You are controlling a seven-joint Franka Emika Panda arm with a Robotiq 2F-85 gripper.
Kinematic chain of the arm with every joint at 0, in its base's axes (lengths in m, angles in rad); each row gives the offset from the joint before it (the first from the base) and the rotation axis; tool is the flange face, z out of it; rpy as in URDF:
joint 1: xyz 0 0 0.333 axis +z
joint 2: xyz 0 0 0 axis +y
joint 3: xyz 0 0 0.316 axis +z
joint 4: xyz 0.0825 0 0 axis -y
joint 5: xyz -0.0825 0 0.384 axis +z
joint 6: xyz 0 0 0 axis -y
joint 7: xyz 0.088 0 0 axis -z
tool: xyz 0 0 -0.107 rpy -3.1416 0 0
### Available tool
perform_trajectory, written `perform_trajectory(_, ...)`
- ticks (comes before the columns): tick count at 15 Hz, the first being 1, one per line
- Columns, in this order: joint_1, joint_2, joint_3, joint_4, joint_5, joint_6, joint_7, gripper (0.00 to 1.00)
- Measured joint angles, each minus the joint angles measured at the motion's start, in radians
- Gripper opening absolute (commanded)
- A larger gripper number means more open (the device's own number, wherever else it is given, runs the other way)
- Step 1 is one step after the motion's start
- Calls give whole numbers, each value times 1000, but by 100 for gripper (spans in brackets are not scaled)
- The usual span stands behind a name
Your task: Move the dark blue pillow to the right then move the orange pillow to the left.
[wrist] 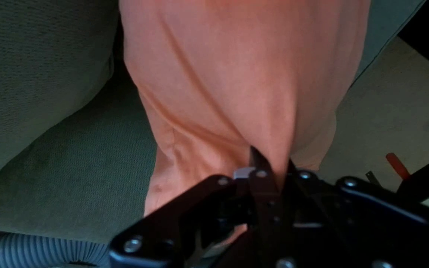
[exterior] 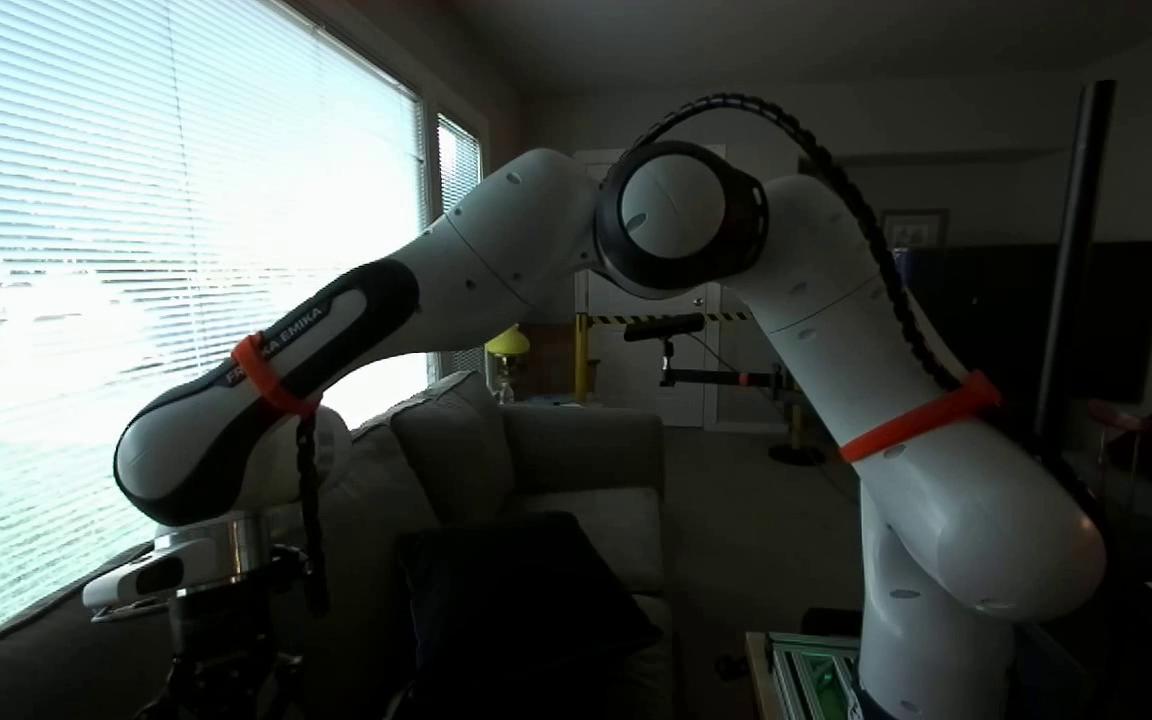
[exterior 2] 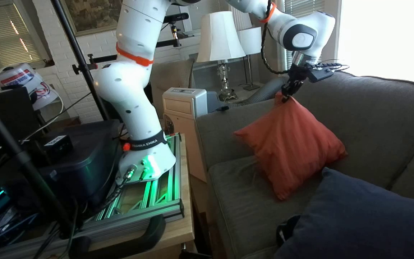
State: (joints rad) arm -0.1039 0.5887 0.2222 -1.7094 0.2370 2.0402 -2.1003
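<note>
At left in an exterior view, the robot arm (exterior 2: 135, 86) rises above a wooden counter (exterior 2: 179, 228); next comes a white-shaded lamp (exterior 2: 218, 37). Then, over the grey sofa (exterior 2: 376, 118), the pincer (exterior 2: 286, 95) is clamped on a gathered top corner of the orange pillow (exterior 2: 293, 144). At right, the dark blue pillow (exterior 2: 365, 219) lies near it on the sofa.

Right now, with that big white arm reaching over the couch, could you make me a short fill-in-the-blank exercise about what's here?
1. Of the dark blue pillow and the orange pillow, only the ____ one is held by the gripper.
2. In an exterior view, the robot arm's base has a ____ glow on it.
3. The framed picture hangs on a wall of white ____.

Missing words: orange; green; brick.
</note>
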Motion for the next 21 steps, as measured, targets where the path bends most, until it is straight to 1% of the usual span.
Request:
perform_trajectory(3,27,11,-15,8,0,26,30,2)
perform_trajectory(7,50,25,-8,19,22,71,90,2)
perform_trajectory(10,58,40,10,39,59,96,119,2)
perform_trajectory(21,61,90,86,62,205,201,155,2)
